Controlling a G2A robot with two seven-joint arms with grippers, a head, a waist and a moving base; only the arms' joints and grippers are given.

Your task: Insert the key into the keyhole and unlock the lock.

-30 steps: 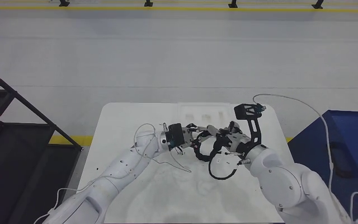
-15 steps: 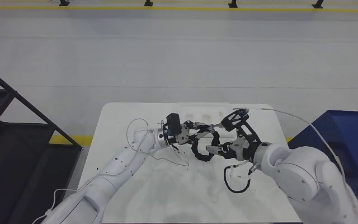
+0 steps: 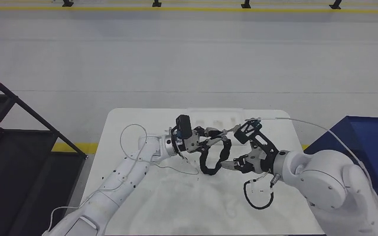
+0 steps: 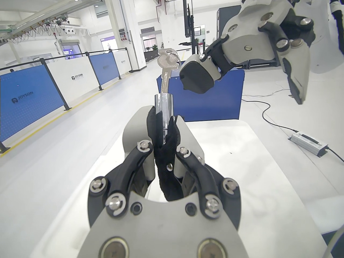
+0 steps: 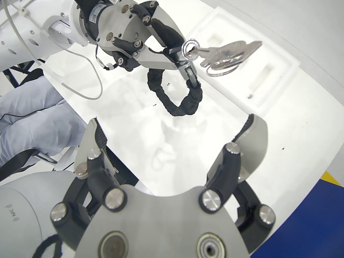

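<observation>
Key (image 5: 228, 53) seated in keyhole (image 5: 189, 49) of lock (image 4: 163, 106). The lock is pinched by left gripper (image 4: 161, 120). Right gripper (image 5: 172, 124), spread wide, at lock's 3 o'clock over desk (image 3: 130, 130).

A white table (image 3: 177, 203) carries a white foam tray (image 5: 271, 81) with shallow recesses near its far edge.

Key (image 5: 231, 52) sits in the lock (image 5: 194, 95), above table (image 3: 127, 127).
</observation>
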